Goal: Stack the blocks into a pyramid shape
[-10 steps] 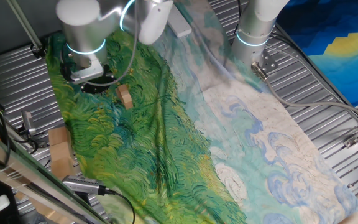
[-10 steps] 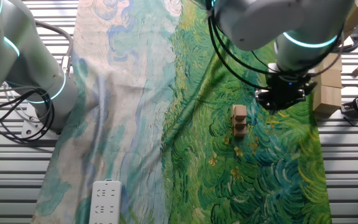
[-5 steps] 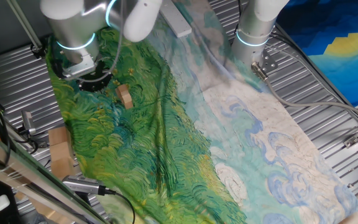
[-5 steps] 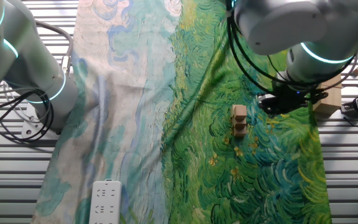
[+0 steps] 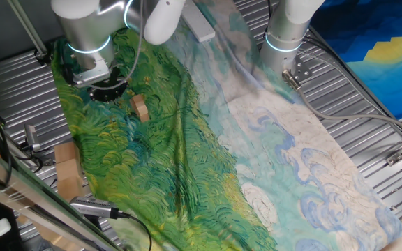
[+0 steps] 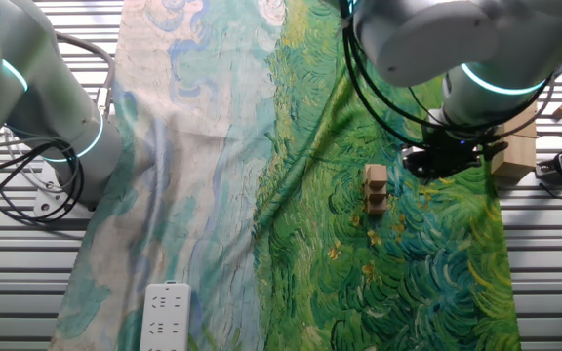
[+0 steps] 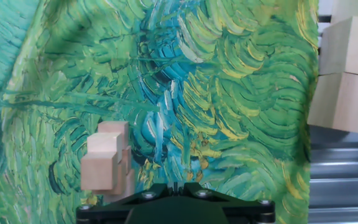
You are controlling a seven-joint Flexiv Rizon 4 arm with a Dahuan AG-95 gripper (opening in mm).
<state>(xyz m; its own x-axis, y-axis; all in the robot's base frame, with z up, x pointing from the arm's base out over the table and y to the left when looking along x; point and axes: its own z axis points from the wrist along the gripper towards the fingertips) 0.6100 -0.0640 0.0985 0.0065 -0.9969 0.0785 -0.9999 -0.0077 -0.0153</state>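
- Though small, the blocks look light, stiff and smooth-sided; a pinch across two opposite flat faces seems best, gently, since the cluster on the green cloth covering the tabletop could topple.
- The claw hangs just beside the blocks; it is clenched.
- Since half a second ago the arm has shifted slightly; the blocks have not moved.

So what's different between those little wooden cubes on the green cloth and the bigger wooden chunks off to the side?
The little cubes are far smaller and sit clustered together on the painted green cloth; the bigger chunks lie at the cloth's edge, partly over the metal table. In the hand view the cubes appear stacked in a small pile, while the chunks sit as broad slabs. Both are plain light-brown wood.
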